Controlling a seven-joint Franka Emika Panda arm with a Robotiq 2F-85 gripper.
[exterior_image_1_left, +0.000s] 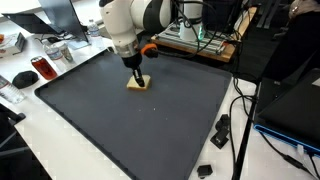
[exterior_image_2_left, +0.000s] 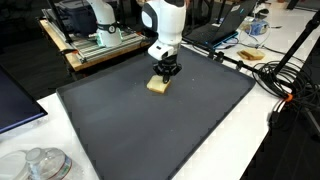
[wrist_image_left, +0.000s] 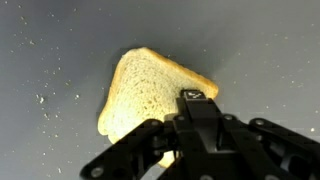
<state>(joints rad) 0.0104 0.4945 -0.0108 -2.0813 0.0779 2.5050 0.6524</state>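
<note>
Okay, my gripper (wrist_image_left: 194, 97) is partly closed, tips down at one edge of the slice of bread (wrist_image_left: 140, 95). The bread lies on the dark mat (exterior_image_1_left: 120, 130), near the middle. Whether I've actually caught any bread, I can't tell. The risk: it's soft, so a pull could tear or fold it, or drag it across the mat.
</note>
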